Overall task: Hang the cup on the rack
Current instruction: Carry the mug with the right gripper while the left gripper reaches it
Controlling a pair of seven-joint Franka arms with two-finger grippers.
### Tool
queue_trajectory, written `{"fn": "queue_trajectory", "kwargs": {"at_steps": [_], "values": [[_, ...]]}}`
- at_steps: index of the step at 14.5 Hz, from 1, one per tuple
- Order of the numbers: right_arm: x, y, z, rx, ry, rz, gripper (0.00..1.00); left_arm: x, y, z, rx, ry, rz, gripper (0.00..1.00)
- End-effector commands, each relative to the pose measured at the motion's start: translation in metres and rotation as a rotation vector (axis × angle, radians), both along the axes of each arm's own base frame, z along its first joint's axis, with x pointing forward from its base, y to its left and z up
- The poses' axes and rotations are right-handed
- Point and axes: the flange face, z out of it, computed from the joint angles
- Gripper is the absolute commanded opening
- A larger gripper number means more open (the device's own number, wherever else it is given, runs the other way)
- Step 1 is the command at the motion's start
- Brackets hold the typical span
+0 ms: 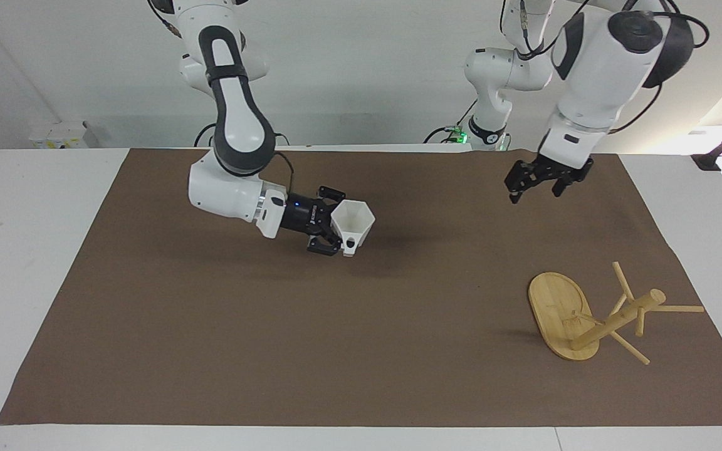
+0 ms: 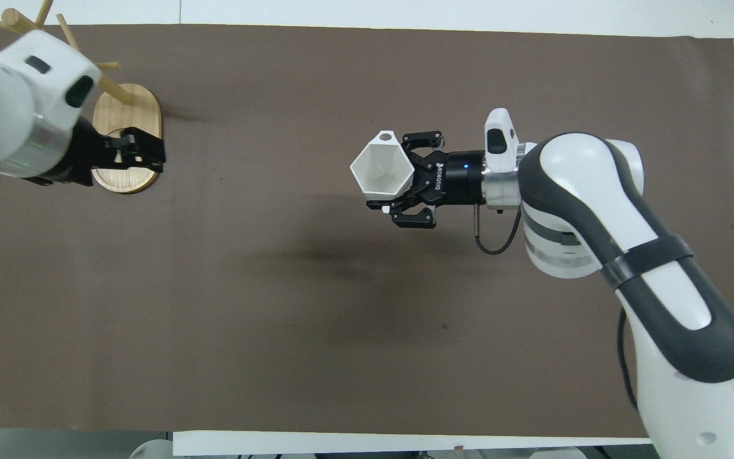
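We see the right pincer (image 1: 338, 236) clamped on the cup (image 1: 353, 225), holding it in the air over the middle of the brown mat (image 1: 361, 351) that covers the bench (image 1: 22, 250). In the overhead view we look straight into the cup's (image 2: 381, 167) hexagonal mouth, with the small round-holed handle at its edge away from the robots; the facing view instead shows its tapering side and lets us read that it hangs clear of the mat, with a shadow on the mat beside it. The right pincer (image 2: 405, 185) lies level, pointing toward the left arm's end of the bench. The rack (image 1: 593, 316) stands on the mat near the left arm's end, farther from the robots than the cup, and well apart from it. The facing view shows the rack whole: oval base, post, thin pegs. In the overhead view the left arm's wrist covers much of the rack (image 2: 128, 105), so only part of the base and a few peg tips show. The left pincer (image 1: 539, 178) hangs over the mat, above ground by the rack's base, touching nothing; its fingers look spread. In the overhead view the left pincer (image 2: 141, 153) overlaps the rack's base, though the facing view shows it raised well above.
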Motion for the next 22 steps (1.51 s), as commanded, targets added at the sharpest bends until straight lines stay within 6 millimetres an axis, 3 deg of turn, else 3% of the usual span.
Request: {"fn": "queue_trajectory", "kwargs": {"at_steps": [1,3,6,14,19,20,21,22], "values": [[-0.012,0.025,0.001,0.0,0.002,-0.064,0.3,0.008,-0.042,0.002,-0.055,-0.047,0.158,1.0],[-0.019,0.045,0.004,-0.02,-0.016,-0.098,0.3,0.005,-0.078,0.002,-0.11,-0.006,0.175,1.0],[-0.022,0.055,0.006,-0.033,-0.028,-0.109,0.3,-0.011,-0.116,-0.005,-0.124,0.009,0.182,1.0],[-0.023,0.057,0.006,-0.033,-0.028,-0.107,0.3,-0.028,-0.151,-0.042,-0.132,0.069,0.101,0.99],[-0.022,0.056,0.005,-0.037,-0.028,-0.12,0.31,-0.031,-0.15,-0.05,-0.177,0.115,-0.024,0.94],[-0.022,0.056,0.005,-0.034,-0.028,-0.122,0.31,-0.032,-0.15,-0.049,-0.177,0.114,-0.039,0.77],[-0.021,0.056,0.007,-0.031,-0.028,-0.124,0.31,-0.03,-0.148,-0.051,-0.179,0.108,-0.055,0.48],[-0.021,0.056,0.006,-0.031,-0.027,-0.124,0.31,-0.029,-0.147,-0.054,-0.176,0.109,-0.08,0.0]]}}
